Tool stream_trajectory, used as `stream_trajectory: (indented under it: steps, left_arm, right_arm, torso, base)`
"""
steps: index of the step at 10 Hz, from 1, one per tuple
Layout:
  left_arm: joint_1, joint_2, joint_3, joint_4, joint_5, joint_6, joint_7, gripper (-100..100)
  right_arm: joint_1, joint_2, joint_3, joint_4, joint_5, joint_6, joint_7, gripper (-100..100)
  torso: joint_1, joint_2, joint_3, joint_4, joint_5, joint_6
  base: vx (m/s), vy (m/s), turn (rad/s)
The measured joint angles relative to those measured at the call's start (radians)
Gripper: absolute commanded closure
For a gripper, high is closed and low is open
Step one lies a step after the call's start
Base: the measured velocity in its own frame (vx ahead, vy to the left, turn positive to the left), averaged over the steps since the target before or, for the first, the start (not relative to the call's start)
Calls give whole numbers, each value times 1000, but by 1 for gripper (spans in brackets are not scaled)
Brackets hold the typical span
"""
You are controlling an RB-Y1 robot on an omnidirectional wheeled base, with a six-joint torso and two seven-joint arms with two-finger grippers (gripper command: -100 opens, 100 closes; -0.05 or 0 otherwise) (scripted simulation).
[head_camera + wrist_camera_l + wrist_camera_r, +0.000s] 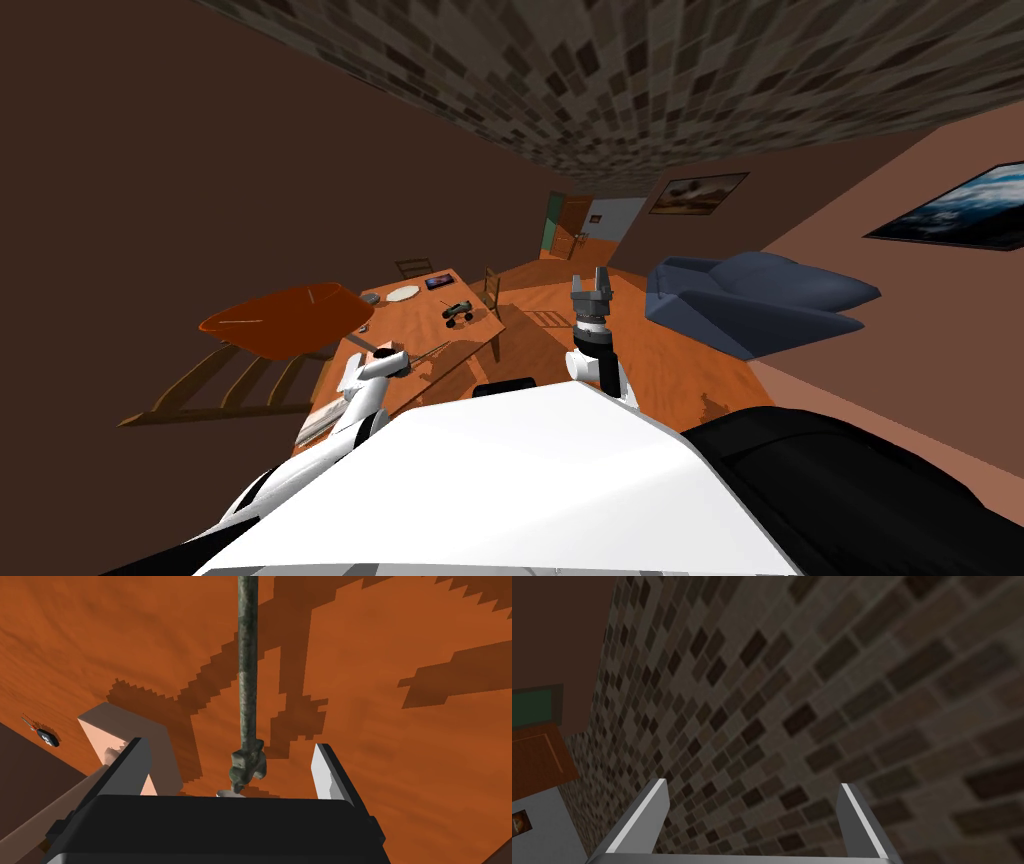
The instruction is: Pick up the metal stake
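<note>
left pincer is spread wide over the orange-brown wooden desk, pinching nothing. the stake, a thin dark grey-green rod w/ a mottled surface, runs straight out along the pincer's axis. its knobbed end sits btwn the two fingers, close to the pincer's dark body, w/ a clear gap to each blade. can't tell if the rod rests flat on the desk. blocky shadows cross the wood round it. a pale pink box stands on the desk just beside one finger, on its outer side. a small dark item lies farther off beyond the box, too small to name.

head view: desk is at abt 11 o'clock from me, left pincer over its near end. farther along it, toward 12 o'clock, are a toy car, a pale plate and a dark tablet, all well apart from the pincer. a wooden chair stands at the desk's far right side. right arm is raised at abt 12–1 o'clock, off the desk. right pincer points up and away, blades spread, gripping nothing. blue-grey sofa at abt 2 o'clock.
</note>
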Motion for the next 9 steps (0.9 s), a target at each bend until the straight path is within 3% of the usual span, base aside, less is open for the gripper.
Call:
stream_trajectory:
  steps: [3,7,8,9]
  left_arm:
    - [-47,10,25,70,12,66,-13,-100]
    - [-97,29,43,154,20,97,-25,-100]
    - [-98,29,44,156,21,99,-26,0]
    - [-98,29,44,156,21,99,-26,-100]
  right_arm:
    - [0,0,0,0,0,0,0,0]
    - [0,0,0,0,0,0,0,0]
    - [0,0,0,0,0,0,0,0]
    - [0,0,0,0,0,0,0,0]
  torso:
    - [1,0,0,0,0,0]
    - [0,1,1,0,0,0]
    - [1,3,1,0,0,0]
    - [1,4,2,1,0,0]
  base:
    - [53,-9,-13]
    - [29,-11,-6]
    - [0,0,0]
    - [23,21,239]
